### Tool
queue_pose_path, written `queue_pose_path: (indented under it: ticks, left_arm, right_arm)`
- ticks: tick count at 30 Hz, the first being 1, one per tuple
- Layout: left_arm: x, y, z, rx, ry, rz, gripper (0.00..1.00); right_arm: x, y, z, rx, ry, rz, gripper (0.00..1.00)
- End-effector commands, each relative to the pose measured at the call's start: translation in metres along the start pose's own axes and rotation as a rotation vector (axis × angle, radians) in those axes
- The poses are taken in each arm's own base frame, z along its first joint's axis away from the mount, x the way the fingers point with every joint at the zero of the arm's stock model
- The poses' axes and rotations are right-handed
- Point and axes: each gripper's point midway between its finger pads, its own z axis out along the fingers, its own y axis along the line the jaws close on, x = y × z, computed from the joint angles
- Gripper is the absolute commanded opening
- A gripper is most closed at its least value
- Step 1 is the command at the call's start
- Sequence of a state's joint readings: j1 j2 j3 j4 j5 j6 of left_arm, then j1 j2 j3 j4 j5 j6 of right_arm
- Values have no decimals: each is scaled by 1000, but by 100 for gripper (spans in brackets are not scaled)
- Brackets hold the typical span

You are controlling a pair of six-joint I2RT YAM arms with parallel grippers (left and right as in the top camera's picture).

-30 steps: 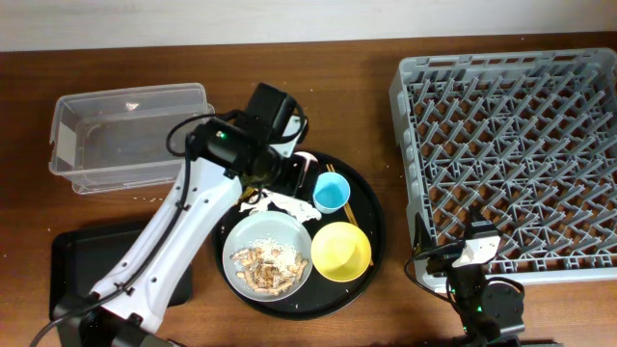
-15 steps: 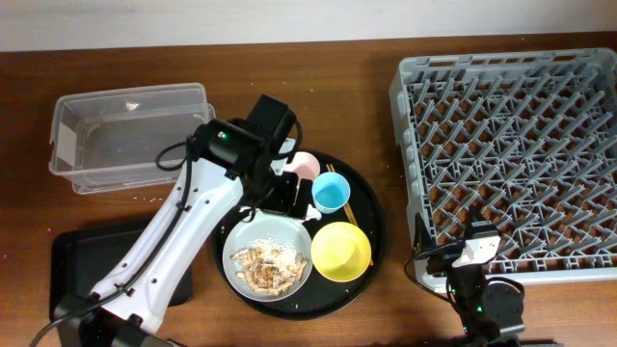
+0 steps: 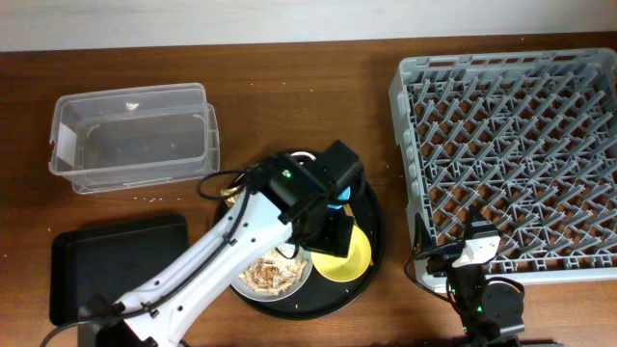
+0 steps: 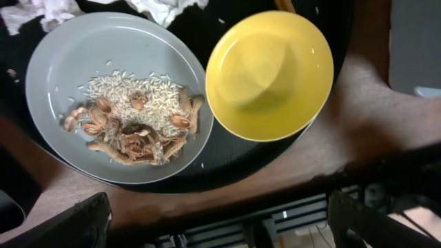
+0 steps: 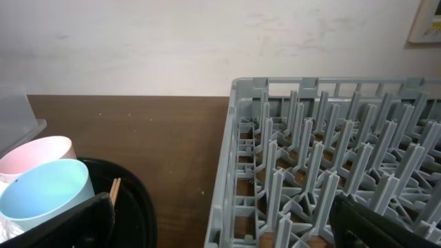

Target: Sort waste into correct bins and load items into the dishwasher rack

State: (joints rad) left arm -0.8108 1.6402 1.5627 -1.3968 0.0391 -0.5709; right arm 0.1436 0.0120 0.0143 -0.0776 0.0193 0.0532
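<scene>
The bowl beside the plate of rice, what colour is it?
The bowl is plain yellow, clearest in the left wrist view.

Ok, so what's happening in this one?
The left claw hangs open and empty over the round black tray, above the yellow bowl and the grey plate of food scraps. The right claw, also open and empty, sits beside the dishwasher rack. The rack holds no dishes yet; the pink cup and blue cup are on the tray too.
</scene>
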Motion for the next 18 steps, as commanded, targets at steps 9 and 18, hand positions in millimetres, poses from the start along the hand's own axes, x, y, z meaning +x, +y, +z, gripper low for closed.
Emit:
queue_pose_path:
  ticks: [9,18]
  left_arm:
    - [-95,12,-26,-117,-463,-98,99]
    - [-130,12,-40,-151,-630,-120,99]
  right_arm:
    - [3,-4,0,19,4,3,98]
    - [3,-4,0,19,4,3,98]
